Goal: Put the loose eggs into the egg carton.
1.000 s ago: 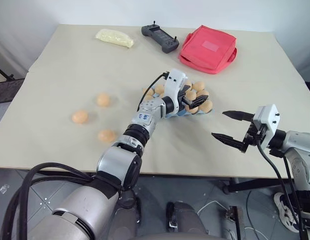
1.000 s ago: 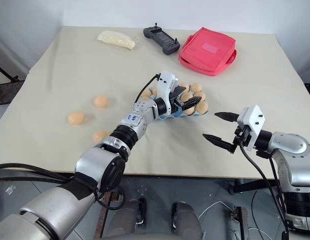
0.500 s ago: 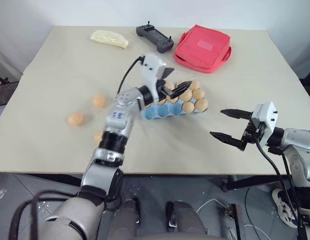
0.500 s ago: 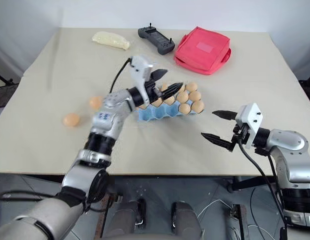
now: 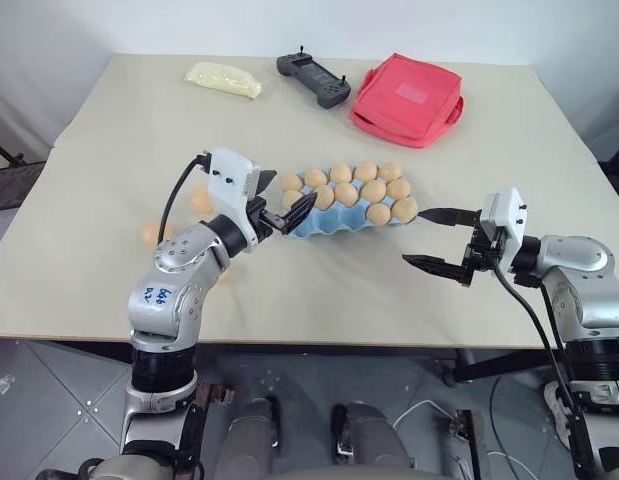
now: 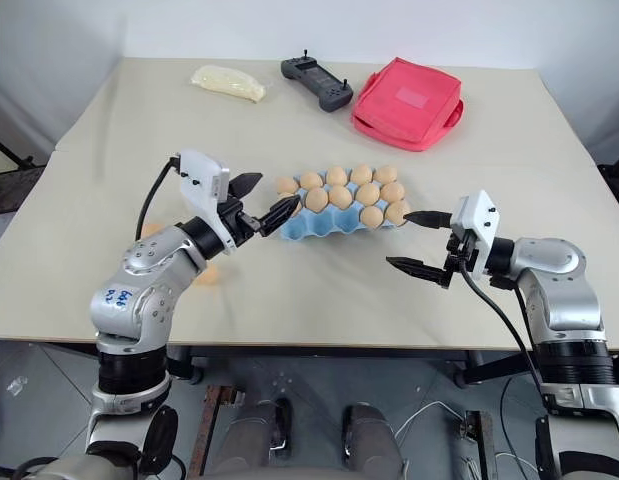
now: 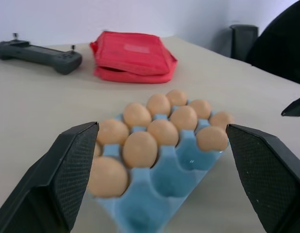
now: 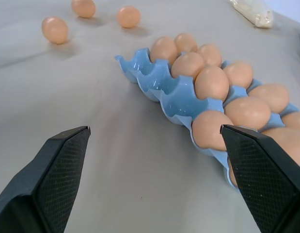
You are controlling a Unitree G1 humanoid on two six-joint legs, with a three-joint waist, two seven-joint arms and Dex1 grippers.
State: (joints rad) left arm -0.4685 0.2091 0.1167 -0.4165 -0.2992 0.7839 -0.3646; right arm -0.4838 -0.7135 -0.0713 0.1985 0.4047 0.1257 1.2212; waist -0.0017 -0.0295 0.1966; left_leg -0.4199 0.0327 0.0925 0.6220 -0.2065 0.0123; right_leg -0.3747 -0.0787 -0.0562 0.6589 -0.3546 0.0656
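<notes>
Hands, left [image 5: 281,203] and right [image 5: 436,240], both spread and empty, flank egg carton [image 5: 341,215] (three loose eggs [image 8: 55,29] outstanding).

Of the loose eggs [image 8: 55,29], 3 lie on the table [image 5: 109,120] in the right wrist view, yet from the head the left arm covers most of them: 1 peeks out at the arm's 10 o'clock [image 5: 200,200], another at its 9 o'clock [image 5: 152,233], each half hidden, and a sliver of the third shows below the forearm [image 6: 205,274]. The egg carton [image 5: 329,218] has its 9 o'clock end overlapped only by a fingertip of the left gripper [image 5: 282,203], so the cups there can still be counted. In the right wrist view the carton runs off the picture's edge. The pale packet [image 8: 253,11] is cropped there too.
</notes>
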